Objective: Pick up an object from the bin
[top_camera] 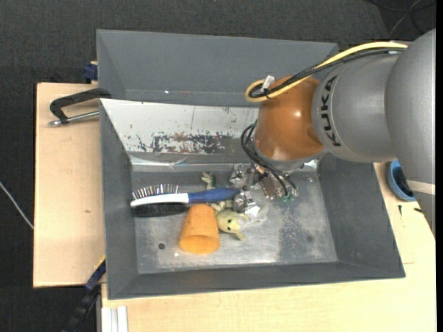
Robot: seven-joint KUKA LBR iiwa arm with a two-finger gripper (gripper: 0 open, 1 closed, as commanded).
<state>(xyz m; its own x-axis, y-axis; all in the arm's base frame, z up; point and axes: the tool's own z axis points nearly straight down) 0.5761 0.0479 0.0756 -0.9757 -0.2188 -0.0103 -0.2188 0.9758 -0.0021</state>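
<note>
My gripper (248,194) reaches down into the middle of the bin, below the orange wrist cover. Its metal fingertips sit right at the blue handle end of a brush (181,199) with a white head and black bristles, which lies across the bin floor to the left. A small yellow-green toy figure (229,221) lies just below the fingertips. An orange cone-shaped cup (200,230) lies on its side beside the figure, below the brush handle.
A limb of the toy figure sticks out just above the brush handle. The bin floor to the right of the gripper is bare metal, and the arm covers the bin's right back corner.
</note>
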